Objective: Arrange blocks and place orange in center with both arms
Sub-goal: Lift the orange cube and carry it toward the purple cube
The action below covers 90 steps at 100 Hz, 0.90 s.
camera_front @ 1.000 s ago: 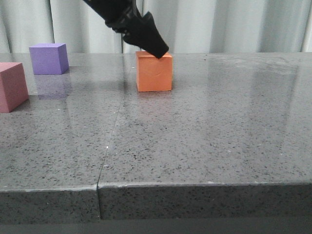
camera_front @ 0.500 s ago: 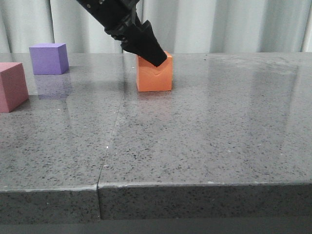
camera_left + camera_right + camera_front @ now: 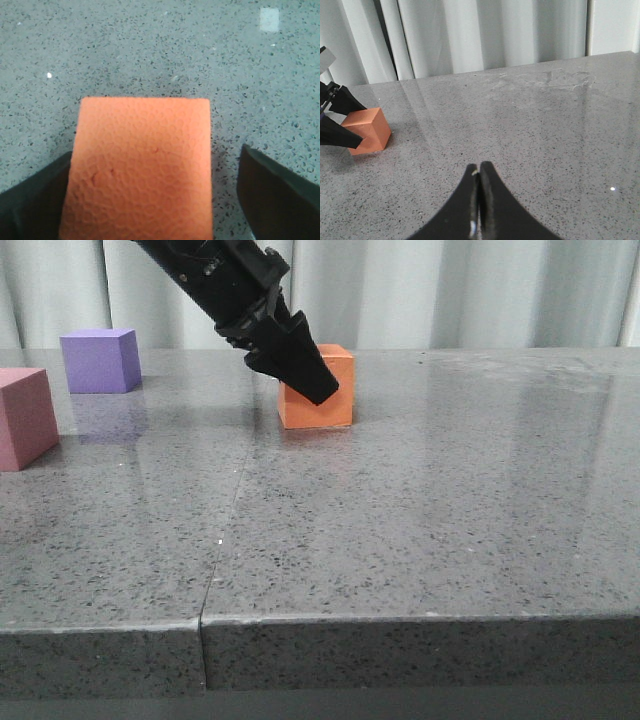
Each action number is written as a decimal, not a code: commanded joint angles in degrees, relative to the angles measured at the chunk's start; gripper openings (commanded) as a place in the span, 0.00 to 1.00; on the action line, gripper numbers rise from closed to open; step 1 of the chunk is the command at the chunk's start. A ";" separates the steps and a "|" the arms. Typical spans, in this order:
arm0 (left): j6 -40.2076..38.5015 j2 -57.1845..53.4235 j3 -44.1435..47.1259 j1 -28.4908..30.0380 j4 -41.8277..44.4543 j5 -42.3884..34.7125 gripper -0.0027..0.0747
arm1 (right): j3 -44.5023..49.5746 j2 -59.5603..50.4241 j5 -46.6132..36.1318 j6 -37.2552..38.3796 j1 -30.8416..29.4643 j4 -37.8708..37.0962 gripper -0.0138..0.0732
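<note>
The grey stone table (image 3: 420, 500) carries everything. The left gripper (image 3: 300, 365) straddles the orange cube (image 3: 330, 400) with its fingers spread, hiding the cube's upper left part. Left of the orange cube sit the purple cube (image 3: 98, 360) and the pink-red cube (image 3: 25, 418), which the frame edge cuts off. The right gripper (image 3: 479, 200) hangs pressed closed, holding nothing.

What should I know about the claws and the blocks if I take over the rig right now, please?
Left claw: open, straddling the orange cube, no squeeze visible.
Right claw: shut, empty, above bare table.
Purple cube sits far left at the back; pink-red cube at the left edge, nearer.
Done: nothing arranged. Left: grasp orange, line up the blocks with orange in the centre.
</note>
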 commanded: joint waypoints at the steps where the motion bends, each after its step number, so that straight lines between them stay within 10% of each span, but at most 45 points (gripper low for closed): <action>1: -0.15 -3.28 -1.96 -0.51 -2.58 -0.70 0.66 | -1.33 0.71 -4.45 -0.49 -0.28 -0.84 0.08; 38: -2.69 -3.80 -1.96 -0.51 -2.58 -1.04 0.45 | -1.33 0.71 -4.45 -0.49 -0.28 -0.84 0.08; 90: -50.50 -16.26 -1.96 -0.13 25.18 -5.17 0.44 | -1.33 0.71 -4.45 -0.49 -0.28 -0.84 0.08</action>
